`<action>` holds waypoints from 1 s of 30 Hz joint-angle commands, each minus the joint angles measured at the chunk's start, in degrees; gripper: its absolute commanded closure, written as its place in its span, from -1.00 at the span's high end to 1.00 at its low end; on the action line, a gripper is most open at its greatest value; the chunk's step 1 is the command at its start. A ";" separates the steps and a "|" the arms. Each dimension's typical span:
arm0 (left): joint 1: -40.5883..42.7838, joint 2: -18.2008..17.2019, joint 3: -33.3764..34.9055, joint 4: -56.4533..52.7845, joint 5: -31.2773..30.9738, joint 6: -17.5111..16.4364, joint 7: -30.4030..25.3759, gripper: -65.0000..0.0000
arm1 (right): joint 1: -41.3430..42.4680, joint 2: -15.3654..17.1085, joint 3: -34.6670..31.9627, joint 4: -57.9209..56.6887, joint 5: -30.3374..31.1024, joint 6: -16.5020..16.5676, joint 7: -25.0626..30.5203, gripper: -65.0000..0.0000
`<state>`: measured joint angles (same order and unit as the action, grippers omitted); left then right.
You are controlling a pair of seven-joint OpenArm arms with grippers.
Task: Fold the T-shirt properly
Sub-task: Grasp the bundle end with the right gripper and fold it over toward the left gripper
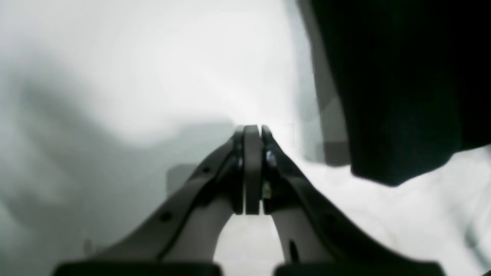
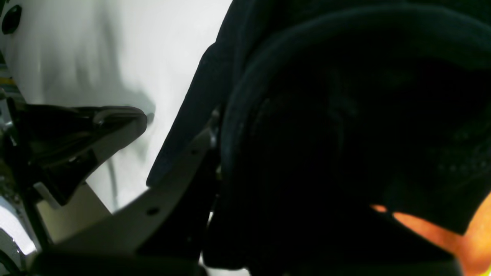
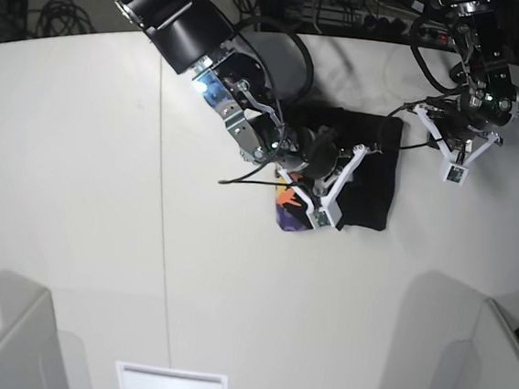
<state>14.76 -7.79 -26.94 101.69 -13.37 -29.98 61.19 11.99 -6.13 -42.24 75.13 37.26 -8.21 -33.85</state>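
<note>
The T-shirt lies on the white table at about one o'clock from the middle of the base view, already reduced to a compact black block. A patch of its orange and purple print peeks out at the block's seven o'clock corner, which suggests a layer is being turned over there so the plain side ends up outward.

The right gripper sits over that same lower-left part of the shirt. In the right wrist view, dark cloth fills the space past one finger and rolls thickly across the frame, with orange showing at the five o'clock corner (the far finger is buried under the fabric). Its jaws stand only slightly apart, and by the look of it they are pinched on a fold of the T-shirt, held well above the table so the layer can be carried across without slipping.

The left gripper hangs beside the shirt's three o'clock edge, near it but not touching. In the left wrist view its fingers are pressed together on nothing, with a black edge of the cloth off at two o'clock. It is probably parked clear to leave the fold to the other arm.
</note>
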 commanded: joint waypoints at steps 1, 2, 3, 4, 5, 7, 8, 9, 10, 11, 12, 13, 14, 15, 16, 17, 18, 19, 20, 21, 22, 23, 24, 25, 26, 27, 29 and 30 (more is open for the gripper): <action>-0.48 -0.52 -0.01 1.30 -0.39 -0.05 -0.49 -1.00 | 1.07 -0.77 0.08 2.54 0.50 0.25 1.10 -1.00; -0.48 -0.52 0.08 1.30 -0.39 -0.05 -0.49 -1.00 | 0.89 -0.77 0.08 3.68 0.50 0.25 1.01 -1.00; -0.48 -0.52 0.08 1.39 -0.39 -0.05 -0.49 -1.00 | 0.71 -0.68 0.08 5.00 0.50 0.25 1.01 -1.00; -0.48 -0.52 0.08 1.39 -0.39 -0.05 -0.49 -1.00 | 0.28 -0.51 0.17 6.05 0.50 0.25 1.01 -1.00; -0.48 -0.52 -0.01 1.39 -0.39 -0.05 -0.49 -1.00 | -0.08 -0.51 0.26 6.93 0.50 0.25 1.01 -1.00; -0.48 -0.52 -0.18 1.39 -0.22 -0.05 -0.49 -1.00 | -0.08 -0.33 0.35 8.78 0.50 0.16 1.01 -1.00; -0.48 -0.60 -0.27 1.39 -0.04 -0.05 -0.49 -1.00 | -0.16 -0.33 0.35 9.22 0.50 0.16 1.01 -1.00; -0.48 -0.60 -0.27 1.39 -0.04 -0.05 -0.49 -1.00 | -0.08 -0.33 0.35 9.22 0.50 0.16 1.01 -1.00; -0.39 -0.60 -0.27 1.39 -0.04 -0.05 -0.49 -1.00 | 0.10 -0.42 0.35 8.87 0.33 0.16 1.01 -1.00; -0.30 -0.60 -0.27 1.48 -0.04 -0.05 -0.49 -1.00 | 0.10 -0.59 0.35 7.90 0.33 0.16 1.36 -1.00; -0.30 -0.60 -0.27 1.48 -0.04 -0.05 -0.49 -1.00 | 0.19 -0.68 0.35 6.58 0.33 0.16 1.45 -1.00; -0.30 -0.60 -0.27 1.48 -0.13 -0.05 -0.49 -1.00 | 0.63 -0.68 0.35 5.53 0.33 0.16 1.45 -1.00; -0.30 -0.60 -0.27 1.48 -0.22 -0.05 -0.49 -1.00 | 1.07 -0.68 0.35 4.38 0.33 0.16 1.54 -1.00; -0.21 -0.60 -0.27 1.56 -0.30 -0.13 -0.40 -1.00 | 1.15 -0.68 0.35 3.50 0.33 0.16 1.63 -1.00; -0.21 -0.60 -0.27 1.56 -0.30 -0.13 -0.31 -1.00 | 1.24 -0.68 0.35 3.06 0.33 0.16 2.24 -1.00; -0.21 -0.60 -0.27 1.56 -0.30 -0.13 -0.31 -1.00 | 1.24 -0.68 0.35 2.89 0.33 0.16 3.12 -1.00; -0.21 -0.60 -0.36 1.56 -0.22 -0.13 -0.31 -1.00 | 1.24 -0.68 0.35 2.45 0.33 0.16 3.82 -1.00; -0.21 -0.78 -0.45 1.56 -0.13 -0.13 -0.31 -1.00 | 1.33 -0.68 0.35 1.92 0.33 0.16 4.09 -1.00; -0.21 -1.22 -1.15 1.56 -0.39 -0.13 -0.22 -1.00 | 1.33 -0.68 0.35 1.22 0.33 0.16 4.26 -1.00; -0.21 -1.22 -2.03 1.65 -0.48 -0.13 -0.22 -1.00 | 1.33 -0.68 0.35 0.60 0.33 0.16 4.44 -1.00; -0.21 -1.22 -3.35 1.65 -0.48 -0.13 -0.22 -1.00 | 1.33 -0.77 0.35 0.08 0.33 0.16 4.61 -1.00; -0.21 -1.31 -4.49 2.00 -0.48 -0.13 -0.22 -1.00 | 1.33 -0.77 0.35 -0.45 0.33 0.16 4.70 -1.00; -0.21 -1.31 -5.81 2.27 -0.48 -0.13 -0.13 -1.00 | 1.33 -0.77 0.35 -0.80 0.42 0.16 4.70 -1.00; -0.13 -1.31 -7.13 2.62 -0.48 -0.31 -0.13 -1.00 | 1.33 -0.77 0.35 -1.33 0.42 0.16 4.70 -1.00; -0.13 -1.31 -8.18 2.88 -0.48 -1.10 -0.13 -1.00 | 1.33 -0.77 0.44 -1.59 0.50 0.16 4.79 -1.00; 0.14 -1.39 -9.68 2.88 -0.39 -2.51 -0.13 -1.00 | 1.42 -0.77 0.44 -1.86 0.50 0.16 4.79 -1.00; 0.66 -1.39 -12.23 2.88 -0.04 -5.14 -0.13 -1.00 | 1.42 -0.77 0.44 -1.95 0.50 0.16 4.79 -1.00; 0.84 -1.39 -13.37 2.88 0.05 -6.37 -0.13 -1.00 | 1.42 -0.77 0.44 -1.95 0.59 0.08 4.79 -1.00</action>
<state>15.68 -8.40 -39.97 103.50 -13.02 -36.21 61.58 12.32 -6.17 -42.00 72.34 37.50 -8.56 -29.95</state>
